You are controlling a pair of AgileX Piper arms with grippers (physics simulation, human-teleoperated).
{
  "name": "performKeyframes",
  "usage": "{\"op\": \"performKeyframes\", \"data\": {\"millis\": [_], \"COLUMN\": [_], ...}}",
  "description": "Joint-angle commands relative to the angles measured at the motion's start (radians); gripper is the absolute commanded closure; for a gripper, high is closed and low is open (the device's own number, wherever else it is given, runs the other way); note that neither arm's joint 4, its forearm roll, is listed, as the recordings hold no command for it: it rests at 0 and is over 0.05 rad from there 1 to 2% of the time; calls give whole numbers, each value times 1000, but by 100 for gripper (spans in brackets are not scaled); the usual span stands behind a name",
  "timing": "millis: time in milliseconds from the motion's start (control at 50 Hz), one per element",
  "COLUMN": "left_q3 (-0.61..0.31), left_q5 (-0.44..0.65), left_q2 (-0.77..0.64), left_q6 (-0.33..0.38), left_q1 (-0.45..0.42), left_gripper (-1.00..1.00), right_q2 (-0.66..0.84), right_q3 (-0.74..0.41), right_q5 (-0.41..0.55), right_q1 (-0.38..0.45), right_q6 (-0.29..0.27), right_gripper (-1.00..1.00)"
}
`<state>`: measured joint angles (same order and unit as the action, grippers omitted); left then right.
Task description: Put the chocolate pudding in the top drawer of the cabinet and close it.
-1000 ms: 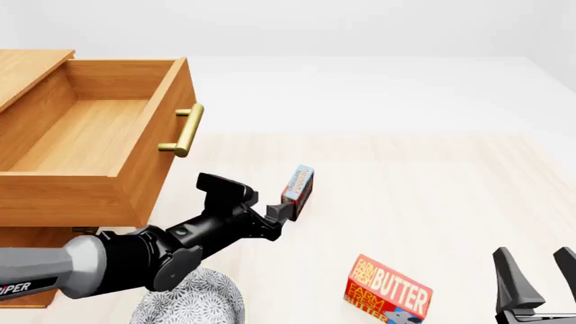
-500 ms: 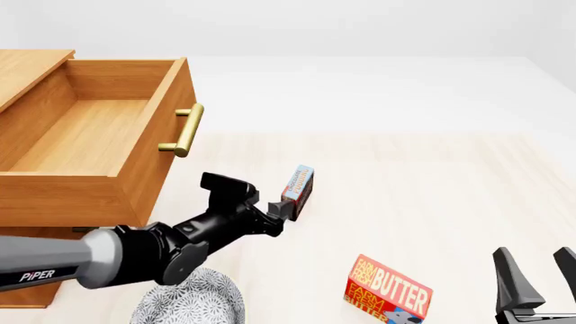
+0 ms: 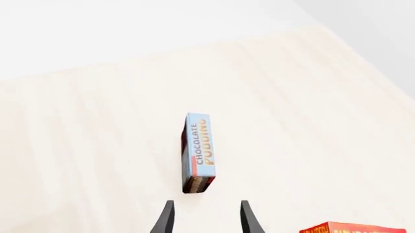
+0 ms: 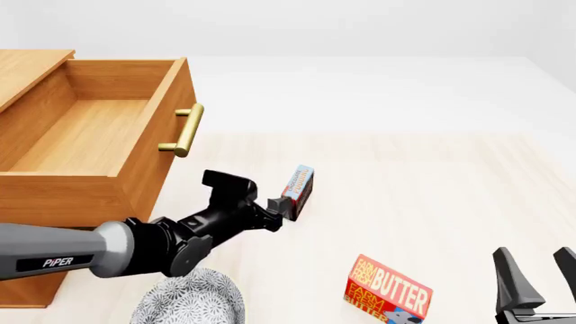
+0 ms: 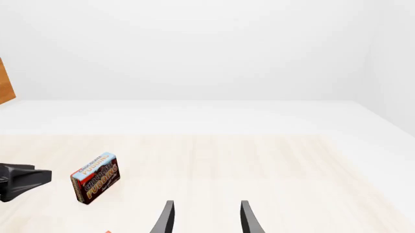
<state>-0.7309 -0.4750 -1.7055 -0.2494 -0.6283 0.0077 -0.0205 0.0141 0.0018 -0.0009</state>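
Chocolate pudding (image 4: 298, 192) stands on its narrow edge on the desk (image 4: 432, 196), right of the cabinet (image 4: 36, 223), exactly where it stood a second ago. Since then the left arm has stretched further forward, and the left tool (image 4: 280, 209) now sits just short of the box's near end, its fingers (image 3: 166, 221) parted a little wider than the box, holding nothing. The right tool (image 4: 538, 283) has not moved; it waits low at the right, fingers apart and empty. One pudding box, one butter box (image 4: 389, 289), one patterned plate (image 4: 191, 301), one top drawer (image 4: 85, 142) pulled fully out. Nothing lies between the left tool and the pudding
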Motion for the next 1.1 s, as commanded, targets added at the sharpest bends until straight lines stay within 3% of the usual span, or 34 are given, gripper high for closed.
{"op": "performKeyframes", "data": {"millis": [20, 1100], "left_q3": [-27, -154], "left_q5": [8, 39], "left_q2": [-25, -165], "left_q6": [4, 1], "left_q1": [7, 29], "left_gripper": [-100, -100], "right_q2": [0, 0], "right_q3": [0, 0], "right_q5": [0, 0], "right_q1": [0, 0], "right_q6": [0, 0], "right_gripper": [-100, -100]}}
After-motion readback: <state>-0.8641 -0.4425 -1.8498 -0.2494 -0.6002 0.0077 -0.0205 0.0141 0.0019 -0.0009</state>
